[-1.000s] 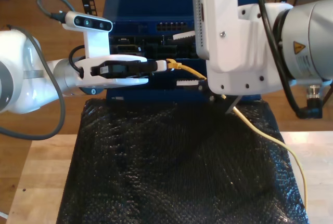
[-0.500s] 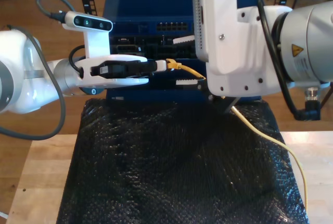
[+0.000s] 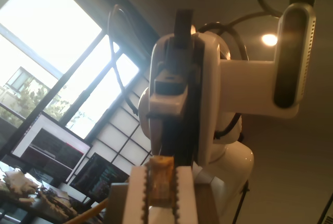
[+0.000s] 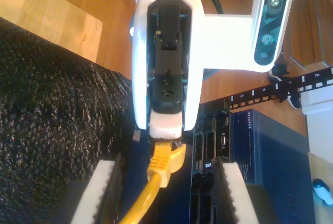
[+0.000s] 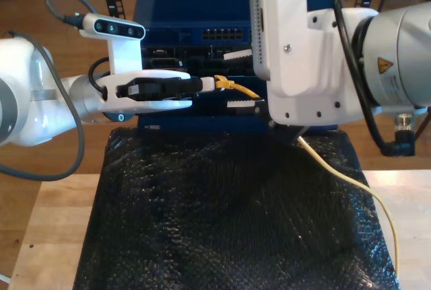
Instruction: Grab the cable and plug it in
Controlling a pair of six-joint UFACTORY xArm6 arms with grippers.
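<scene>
Pinching the cable (image 5: 244, 91) by its plug end in my first gripper (image 5: 210, 83), just before the blue device (image 5: 175, 7) ports, my second gripper (image 5: 241, 78) spread around it: grab done, plugging in seemingly yet to do.

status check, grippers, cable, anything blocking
My first gripper shut on cable at its plug end. My second gripper open, pads either side of cable. Plug in front of blue box, not in; nothing seen between.
</scene>
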